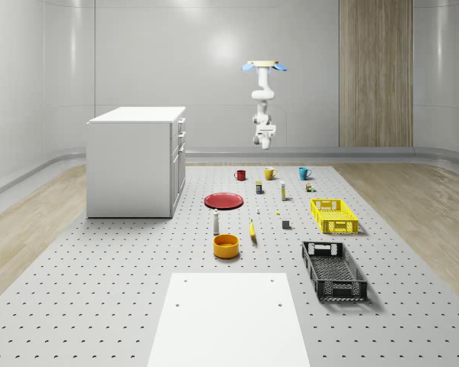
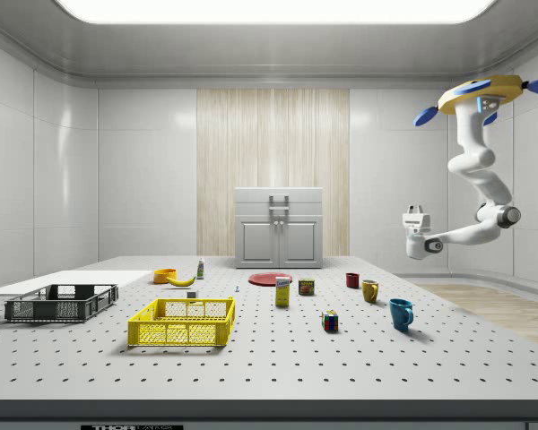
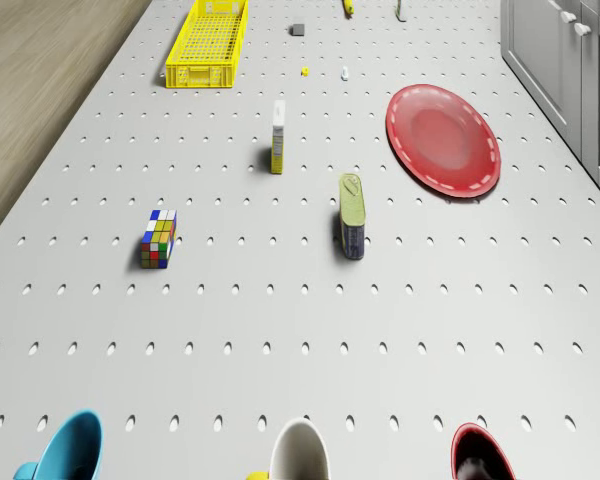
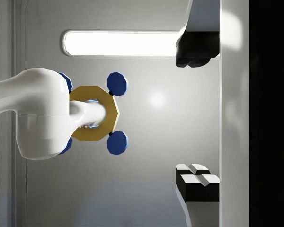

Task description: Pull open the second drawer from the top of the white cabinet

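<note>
Side view: "THORLABS" on the platform's front edge, white cabinet [image 2: 279,227].

Grey perforated platform [image 1: 99,290], studded with rows of small holes, carries everything. White cabinet [image 1: 136,160] stands on it at the whole-scene view's left. Round red plate [image 1: 223,200] lies near the cabinet's front. 3 mugs in a row at the far end: red [image 1: 240,175], yellow [image 1: 269,173], blue [image 1: 304,173]. Yellow slatted crate [image 1: 333,215] and black slatted crate [image 1: 333,270] on the right. Orange bowl [image 1: 226,245], yellow banana [image 1: 252,230] just beside it. Multicoloured puzzle cube [image 3: 158,239]. Flat white sheet [image 1: 229,319] at the near edge.
</note>
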Tool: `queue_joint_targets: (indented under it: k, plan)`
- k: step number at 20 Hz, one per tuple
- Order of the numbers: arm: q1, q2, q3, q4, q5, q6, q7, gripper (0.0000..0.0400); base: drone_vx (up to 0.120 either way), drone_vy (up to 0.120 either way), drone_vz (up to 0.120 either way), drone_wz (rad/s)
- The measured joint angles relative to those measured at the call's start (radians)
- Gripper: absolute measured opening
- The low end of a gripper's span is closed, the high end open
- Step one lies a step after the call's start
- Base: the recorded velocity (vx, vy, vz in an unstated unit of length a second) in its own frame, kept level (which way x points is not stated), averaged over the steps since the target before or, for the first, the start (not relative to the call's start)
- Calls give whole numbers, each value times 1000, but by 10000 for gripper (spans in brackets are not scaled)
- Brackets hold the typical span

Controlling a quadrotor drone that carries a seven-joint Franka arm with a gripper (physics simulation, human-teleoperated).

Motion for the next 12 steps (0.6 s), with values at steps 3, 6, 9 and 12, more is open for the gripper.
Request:
queue_joint_targets:
  k: [3,6,9,12]
  plan:
    - [0,3,0,8,0,-3,0,300,120,-120,0,0]
    - [0,3,-6,12,12,-4,-1,300,120,-120,0,0]
    - [43,2,-217,-28,342,-9,-51,305,120,-120,0,0]
    - [96,-8,-400,-120,624,-11,-98,307,120,-120,0,0]
